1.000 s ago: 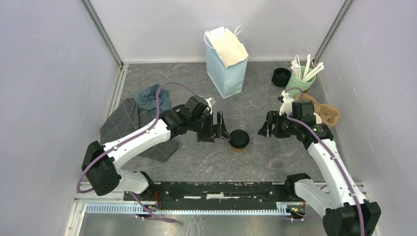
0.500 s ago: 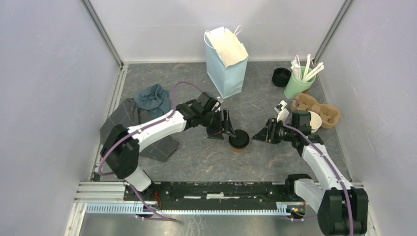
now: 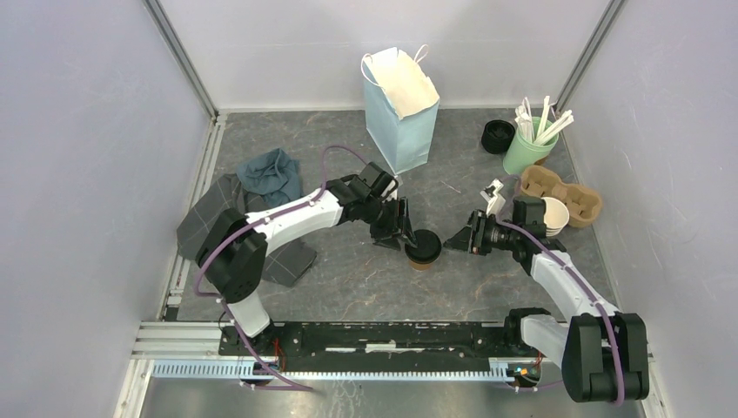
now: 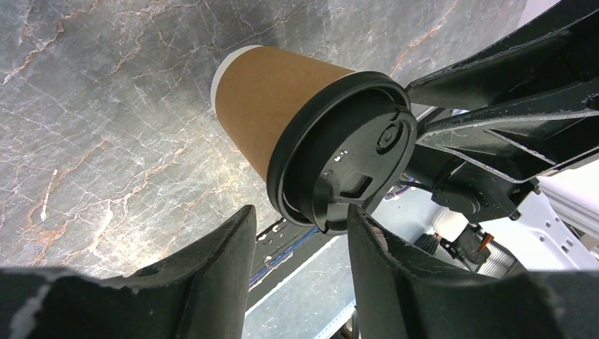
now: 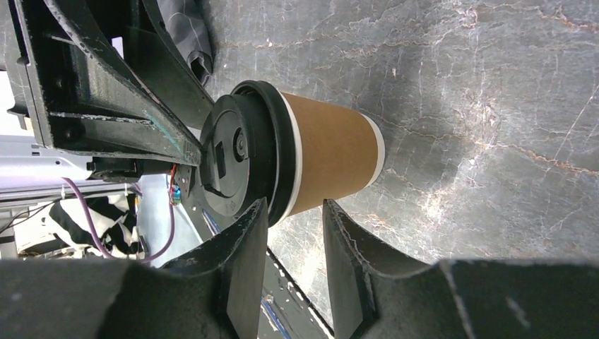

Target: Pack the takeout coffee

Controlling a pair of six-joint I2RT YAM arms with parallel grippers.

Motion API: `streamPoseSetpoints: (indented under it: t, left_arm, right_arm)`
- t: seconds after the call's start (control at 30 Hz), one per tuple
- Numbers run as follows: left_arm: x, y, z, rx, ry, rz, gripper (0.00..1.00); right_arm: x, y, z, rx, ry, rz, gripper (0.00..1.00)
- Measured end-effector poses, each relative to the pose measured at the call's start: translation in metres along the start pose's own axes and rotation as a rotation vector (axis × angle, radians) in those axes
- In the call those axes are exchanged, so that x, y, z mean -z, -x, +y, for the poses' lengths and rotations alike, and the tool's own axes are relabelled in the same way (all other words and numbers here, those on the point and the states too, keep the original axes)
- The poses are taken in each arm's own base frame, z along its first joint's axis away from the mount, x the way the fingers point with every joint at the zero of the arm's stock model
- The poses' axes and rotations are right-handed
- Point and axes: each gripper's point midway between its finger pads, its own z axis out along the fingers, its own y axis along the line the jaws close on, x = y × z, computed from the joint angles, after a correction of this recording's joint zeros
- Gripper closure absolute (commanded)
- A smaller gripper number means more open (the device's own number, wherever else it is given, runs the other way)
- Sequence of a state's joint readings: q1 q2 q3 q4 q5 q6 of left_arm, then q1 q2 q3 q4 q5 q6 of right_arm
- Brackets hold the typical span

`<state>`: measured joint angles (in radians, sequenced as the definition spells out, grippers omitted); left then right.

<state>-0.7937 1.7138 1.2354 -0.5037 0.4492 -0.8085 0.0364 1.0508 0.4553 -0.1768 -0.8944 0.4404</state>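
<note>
The takeout coffee, a brown paper cup with a black lid, stands upright on the grey table between both arms. My left gripper sits just left of it, and my right gripper just right of it. In the left wrist view the takeout coffee lies just beyond my left gripper, whose jaws stand apart with nothing between them. In the right wrist view the takeout coffee is at the tips of my right gripper, which is open with a gap narrower than the cup.
A light blue paper bag stands open at the back. Grey cloths lie on the left. At the right are a green cup of white stirrers, black lids, a pulp carrier and stacked paper cups.
Both grippers have moved in toward the cup from either side, and both pairs of jaws have narrowed. The cup has not moved.
</note>
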Motion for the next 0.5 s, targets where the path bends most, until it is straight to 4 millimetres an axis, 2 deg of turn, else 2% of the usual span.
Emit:
streamPoseSetpoints:
  t: [0.3, 0.5]
  left_arm:
    - [-0.008, -0.003, 0.005, 0.005, 0.009, 0.025, 0.47]
    - [-0.009, -0.003, 0.005, 0.001, -0.007, 0.026, 0.49]
  right_arm:
    - [-0.006, -0.024, -0.019, -0.053, -0.022, 0.052, 0.7]
    - [-0.008, -0.039, -0.034, -0.07, -0.066, 0.087, 0.67]
